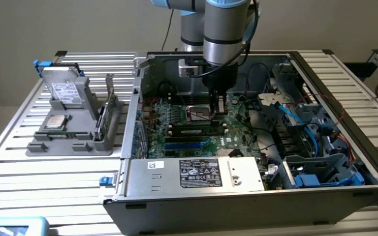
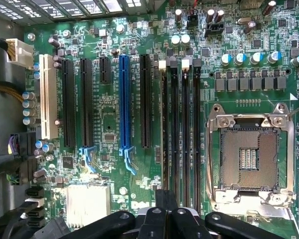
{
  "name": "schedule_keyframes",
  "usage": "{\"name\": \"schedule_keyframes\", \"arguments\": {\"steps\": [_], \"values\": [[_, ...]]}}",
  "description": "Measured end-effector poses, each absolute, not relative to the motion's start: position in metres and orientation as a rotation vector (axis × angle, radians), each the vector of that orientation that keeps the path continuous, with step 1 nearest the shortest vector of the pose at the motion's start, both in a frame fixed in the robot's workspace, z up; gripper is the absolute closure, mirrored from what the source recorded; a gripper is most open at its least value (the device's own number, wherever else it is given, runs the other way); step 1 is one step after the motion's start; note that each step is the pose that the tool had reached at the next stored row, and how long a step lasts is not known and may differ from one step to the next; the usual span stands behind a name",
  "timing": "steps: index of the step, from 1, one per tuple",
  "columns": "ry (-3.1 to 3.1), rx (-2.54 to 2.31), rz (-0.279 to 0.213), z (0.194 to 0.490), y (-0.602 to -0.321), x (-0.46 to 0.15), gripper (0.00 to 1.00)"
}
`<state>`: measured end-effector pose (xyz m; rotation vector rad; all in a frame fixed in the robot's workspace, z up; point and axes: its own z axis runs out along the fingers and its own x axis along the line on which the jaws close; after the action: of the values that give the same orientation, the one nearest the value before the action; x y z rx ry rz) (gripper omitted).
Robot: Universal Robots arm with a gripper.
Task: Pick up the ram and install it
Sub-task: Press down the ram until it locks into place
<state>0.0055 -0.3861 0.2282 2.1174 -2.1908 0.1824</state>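
Note:
The ram [image 1: 114, 117], a thin green stick, sits in the front part of a grey holder [image 1: 71, 142], outside the computer case at the exterior view's left. My gripper [image 1: 220, 109] hangs inside the open case, low over the green motherboard [image 1: 175, 115], far from the ram. It sits beside the bare processor socket [image 1: 199, 116]. In the wrist view my gripper [image 2: 165, 203] is shut, its black fingers pressed together with nothing visible between them. It hovers at one end of the dark memory slots [image 2: 180, 134], next to the socket [image 2: 249, 154].
The grey holder also carries a hard drive [image 1: 64, 91] and a square silver chip [image 1: 56, 121]. Case walls [image 1: 136, 98] ring the board. A power supply [image 1: 196, 173] lies at the near side, and blue cables and a drive cage [image 1: 320, 169] are at the exterior view's right.

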Motion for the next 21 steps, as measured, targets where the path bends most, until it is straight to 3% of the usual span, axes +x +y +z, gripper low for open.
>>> {"name": "schedule_keyframes", "arguments": {"steps": [21], "values": [[-2.197,2.124,0.162,0.237,-0.389,-0.014,0.89]]}}
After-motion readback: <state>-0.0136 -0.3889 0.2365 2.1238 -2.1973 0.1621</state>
